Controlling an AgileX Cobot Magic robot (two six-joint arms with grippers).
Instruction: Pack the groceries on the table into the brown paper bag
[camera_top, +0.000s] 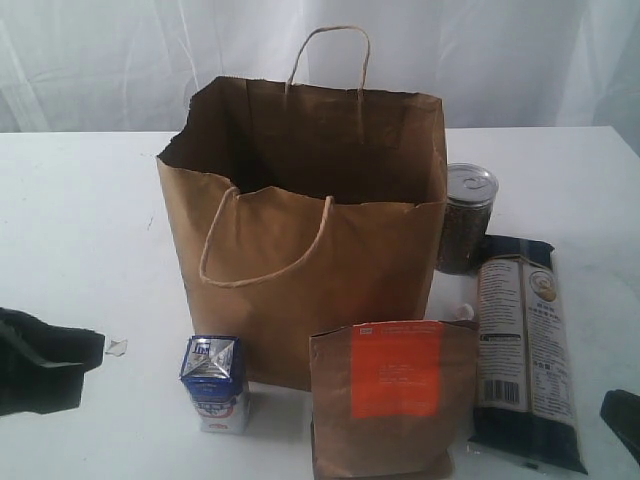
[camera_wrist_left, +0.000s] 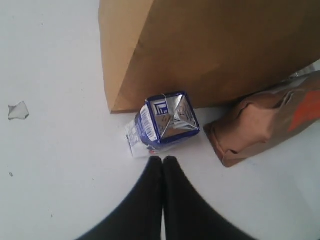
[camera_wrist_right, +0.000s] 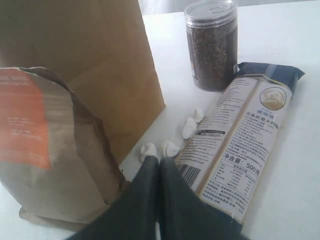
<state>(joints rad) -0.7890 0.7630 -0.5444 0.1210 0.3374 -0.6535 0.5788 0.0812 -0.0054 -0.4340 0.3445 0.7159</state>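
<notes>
We see the tall creased brown paper bag (camera_top: 330, 250) standing open on the white tabletop (camera_top: 80, 220). Small blue-white carton (camera_top: 213, 382) and brown orange-labelled pouch (camera_top: 392, 395) sit just in front; long dark-blue noodle packet (camera_top: 525, 350) and clear jar of dark grains (camera_top: 466, 218) are on the right arm's side. Left hand (camera_wrist_left: 163, 159) is pinched together and empty near the carton; right hand (camera_wrist_right: 159, 159) is the same beside the packet.

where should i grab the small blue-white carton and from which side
Likely from above, pinching its two flat side walls below the folded top. The carton stands upright with bare table on one side and a gap to the brown pouch on the other; the paper bag sits close behind it.
</notes>
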